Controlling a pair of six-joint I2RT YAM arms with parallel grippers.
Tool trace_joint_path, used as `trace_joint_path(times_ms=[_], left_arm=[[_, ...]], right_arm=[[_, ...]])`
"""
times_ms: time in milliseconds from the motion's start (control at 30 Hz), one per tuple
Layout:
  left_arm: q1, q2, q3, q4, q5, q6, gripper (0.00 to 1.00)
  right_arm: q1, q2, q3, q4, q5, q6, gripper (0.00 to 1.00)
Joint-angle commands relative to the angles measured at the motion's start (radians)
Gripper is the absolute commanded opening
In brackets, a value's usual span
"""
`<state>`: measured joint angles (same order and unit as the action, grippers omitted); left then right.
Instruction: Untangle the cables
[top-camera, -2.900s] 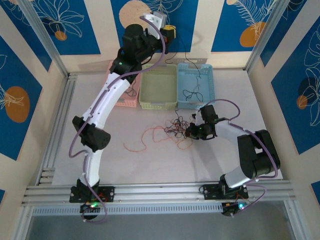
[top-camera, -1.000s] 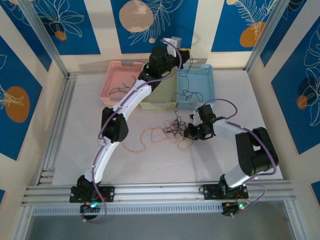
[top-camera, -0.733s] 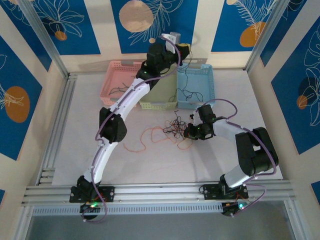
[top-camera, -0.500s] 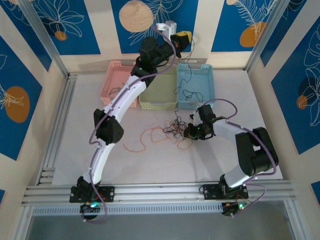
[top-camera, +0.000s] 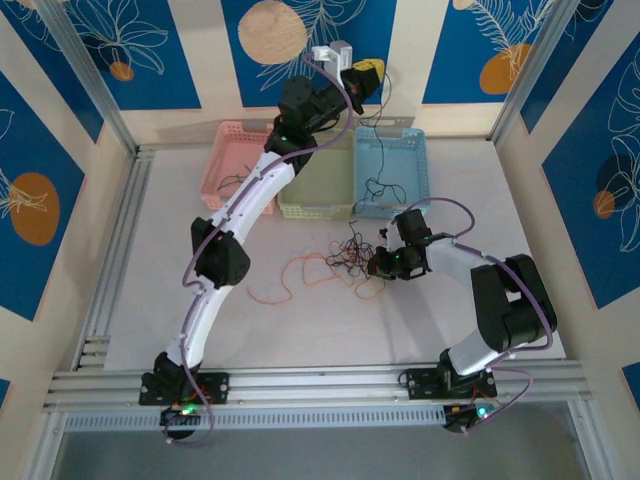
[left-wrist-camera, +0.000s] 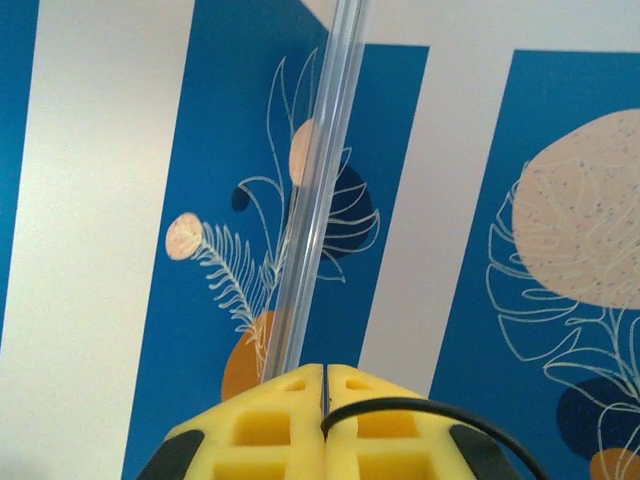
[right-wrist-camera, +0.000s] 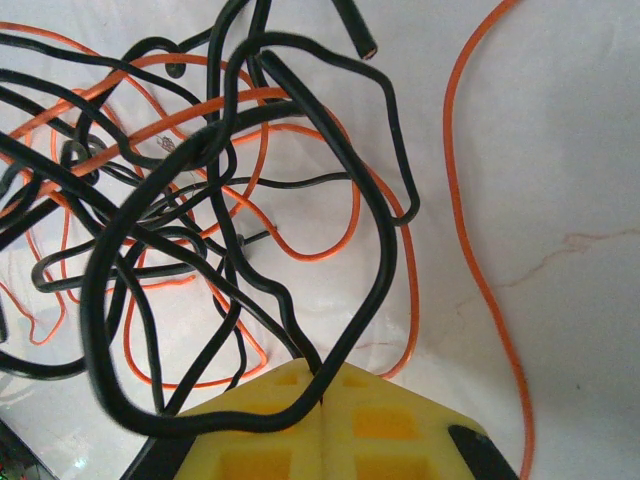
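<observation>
From where I stand, the left gripper (top-camera: 368, 72) is up in the top centre of the overhead view, lifted high in front of the blue patterned wall. Its yellow fingers (left-wrist-camera: 270, 430) are pressed together, and a black cable (left-wrist-camera: 420, 402) comes out of the seam between them. From there it hangs down into the blue basket (top-camera: 424, 170), the right-hand one of three set in a row at the back of the table (top-camera: 300, 330); a pale green basket (top-camera: 315, 208) is in the middle and a pink basket (top-camera: 222, 165) is on the left.

Just right of centre, the right gripper (top-camera: 378, 265) is low over the table at the right edge of the tangle of cables (top-camera: 348, 252). Its wrist camera shows its fingers closed tight on black strands from that knot of black and orange loops. One orange cable (right-wrist-camera: 455, 200) curves loose on the table beside it.
</observation>
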<state>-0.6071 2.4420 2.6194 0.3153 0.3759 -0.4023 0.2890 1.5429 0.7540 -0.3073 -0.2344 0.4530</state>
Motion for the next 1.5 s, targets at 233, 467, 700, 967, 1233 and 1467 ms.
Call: trace_joint_path(times_ms=[233,467,700,967,1233,1467], left_arm=[[-0.002,0.062,0.050,-0.020,-0.009,0.022,0.00],[-0.002,0.012,0.053,0.019,-0.018,0.030,0.00],[-0.015,-0.013,0.053,0.147,-0.028,-0.017,0.00],[-0.027,-0.023,0.067,0.188,-0.059,0.017,0.00],[-0.028,0.043,0.068,0.170,-0.070,0.017,0.00],[-0.022,0.156,0.093,0.099,-0.087,0.050,0.00]], right_arm=[[0.008,0.017,0.028,-0.030,-0.001,-0.013,0.00],[0.008,0.016,0.028,-0.030,-0.002,-0.014,0.00],[0.008,0.015,0.027,-0.030,-0.002,-0.014,0.00],[0.008,0.013,0.026,-0.030,-0.001,-0.014,0.00],[0.009,0.011,0.025,-0.029,-0.001,-0.014,0.00],[0.009,0.011,0.024,-0.028,-0.001,-0.013,0.00]])
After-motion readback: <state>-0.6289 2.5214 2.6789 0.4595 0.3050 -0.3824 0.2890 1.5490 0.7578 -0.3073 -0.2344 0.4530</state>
